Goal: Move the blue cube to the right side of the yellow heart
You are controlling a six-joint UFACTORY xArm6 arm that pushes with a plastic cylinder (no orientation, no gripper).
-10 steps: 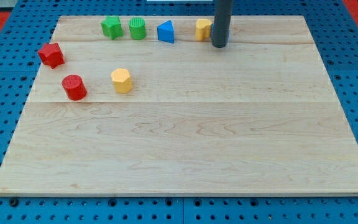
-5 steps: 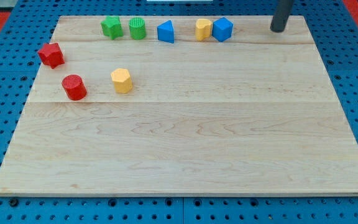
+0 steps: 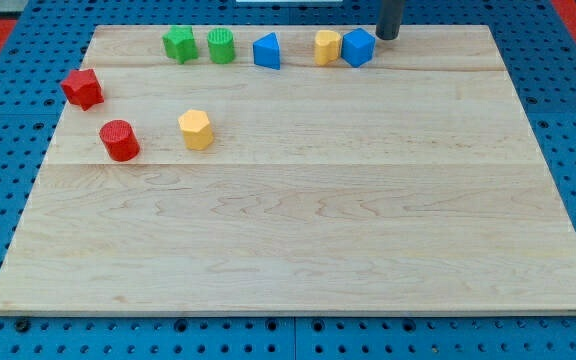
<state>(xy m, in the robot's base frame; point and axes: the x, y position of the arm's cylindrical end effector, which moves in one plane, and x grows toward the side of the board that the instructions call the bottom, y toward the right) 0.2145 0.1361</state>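
The blue cube [image 3: 358, 47] sits at the view's top of the wooden board, touching the right side of the yellow heart [image 3: 327, 47]. My tip [image 3: 388, 36] is just right of and slightly above the blue cube, close to it; I cannot tell whether it touches.
A blue triangular block [image 3: 266, 51], a green cylinder [image 3: 221, 46] and a green star-like block [image 3: 179, 44] line the top edge left of the heart. A red star [image 3: 83, 88], a red cylinder [image 3: 120, 140] and a yellow hexagon [image 3: 196, 129] sit at the left.
My tip went from over the blue cube out to the top right, then came back left to just right of the cube. The blocks stand the same.
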